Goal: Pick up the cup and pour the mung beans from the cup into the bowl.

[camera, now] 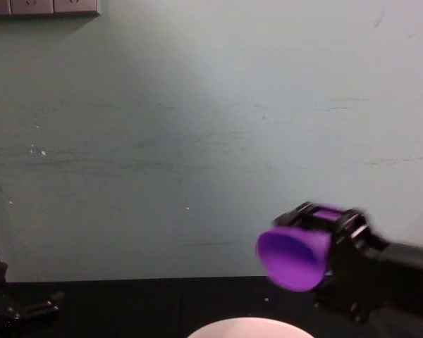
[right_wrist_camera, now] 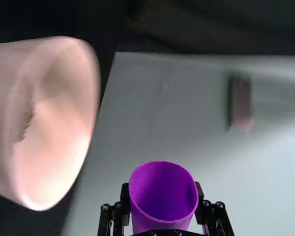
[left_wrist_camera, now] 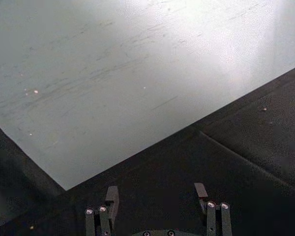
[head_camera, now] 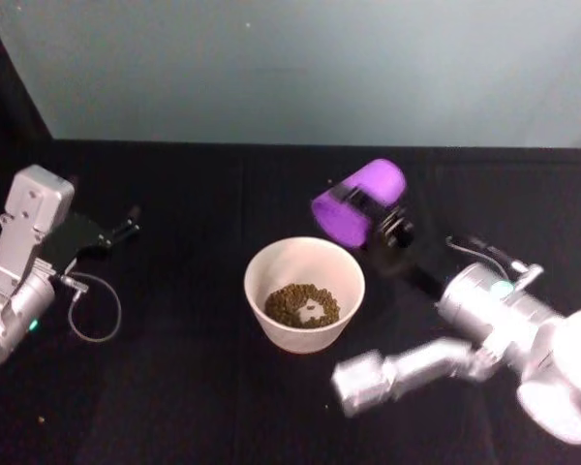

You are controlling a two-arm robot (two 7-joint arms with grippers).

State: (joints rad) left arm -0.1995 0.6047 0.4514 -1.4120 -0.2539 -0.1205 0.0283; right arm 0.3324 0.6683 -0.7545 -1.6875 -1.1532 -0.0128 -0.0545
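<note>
While right gripper (head_camera: pixel 373 215) clamps tipped cup (head_camera: pixel 356 202) above bowl (head_camera: pixel 271 263), mung beans (head_camera: pixel 301 304) already inside; careless return risks clipping rim. Left gripper (left_wrist_camera: pixel 157 196) parked, jaws apart.

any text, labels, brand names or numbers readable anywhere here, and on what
None can be read.
The cup, tipped in the right gripper: plain purple, no print.
The bowl holding the mung beans: plain rim and wall, no marks.
The left gripper, open over the black table: no label visible.
The wall plates in the chest view: nothing legible.
</note>
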